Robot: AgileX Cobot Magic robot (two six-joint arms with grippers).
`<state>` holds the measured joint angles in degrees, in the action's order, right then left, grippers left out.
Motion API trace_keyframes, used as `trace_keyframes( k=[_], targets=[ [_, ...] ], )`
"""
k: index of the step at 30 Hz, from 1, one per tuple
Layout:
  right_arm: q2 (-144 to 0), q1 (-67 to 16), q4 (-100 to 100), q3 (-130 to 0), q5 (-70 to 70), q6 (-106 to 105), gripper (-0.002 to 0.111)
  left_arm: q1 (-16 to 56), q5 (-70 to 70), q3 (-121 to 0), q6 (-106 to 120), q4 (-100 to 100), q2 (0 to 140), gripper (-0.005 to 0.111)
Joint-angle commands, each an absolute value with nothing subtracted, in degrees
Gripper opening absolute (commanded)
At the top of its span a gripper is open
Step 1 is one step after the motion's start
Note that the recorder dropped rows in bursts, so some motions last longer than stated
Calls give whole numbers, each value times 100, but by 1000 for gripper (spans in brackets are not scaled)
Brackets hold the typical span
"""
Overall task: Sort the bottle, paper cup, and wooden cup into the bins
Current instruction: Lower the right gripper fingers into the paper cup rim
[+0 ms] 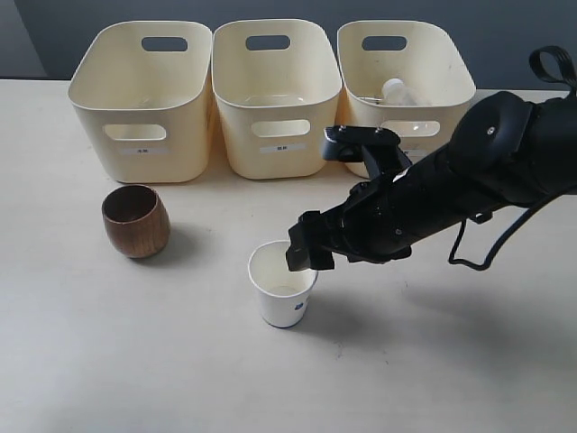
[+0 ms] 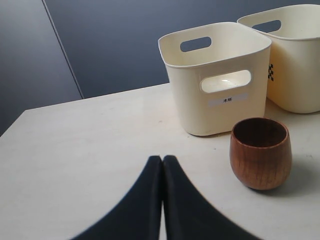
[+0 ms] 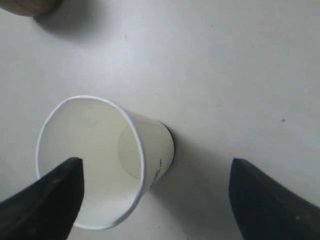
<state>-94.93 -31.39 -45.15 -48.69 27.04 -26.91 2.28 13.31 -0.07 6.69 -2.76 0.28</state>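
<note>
The white paper cup [image 1: 284,290] stands upright mid-table, blue mark on its side. My right gripper [image 1: 306,249] hovers open over its rim: in the right wrist view one finger sits over the paper cup's [image 3: 90,160] mouth, the other well outside its wall, right gripper [image 3: 156,167] holding nothing. The dark brown wooden cup [image 1: 135,221] stands upright to the left, before the left bin [image 1: 95,126]. The clear bottle [image 1: 397,90] lies inside the right bin [image 1: 361,108]. The middle bin [image 1: 236,126] looks empty. My left gripper [image 2: 163,160] is shut on nothing, short of the wooden cup [image 2: 259,152].
The three bins stand in a row along the table's back edge, against a dark wall. The right arm [image 1: 478,162] stretches across in front of the right bin. In the left wrist view the labelled bin [image 2: 190,100] stands just behind the wooden cup.
</note>
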Motion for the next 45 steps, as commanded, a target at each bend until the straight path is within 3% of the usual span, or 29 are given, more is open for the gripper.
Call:
trace_keyframes(
  k=[1, 45],
  targets=[
    [-9462, -3145, -4589, -4864, 2671, -2698, 76, 247, 1326, 0, 658, -249, 0, 0],
    [-9928, -3483, -4698, -4864, 2077, -2534, 76, 247, 1326, 0, 658, -259, 0, 0]
  ],
)
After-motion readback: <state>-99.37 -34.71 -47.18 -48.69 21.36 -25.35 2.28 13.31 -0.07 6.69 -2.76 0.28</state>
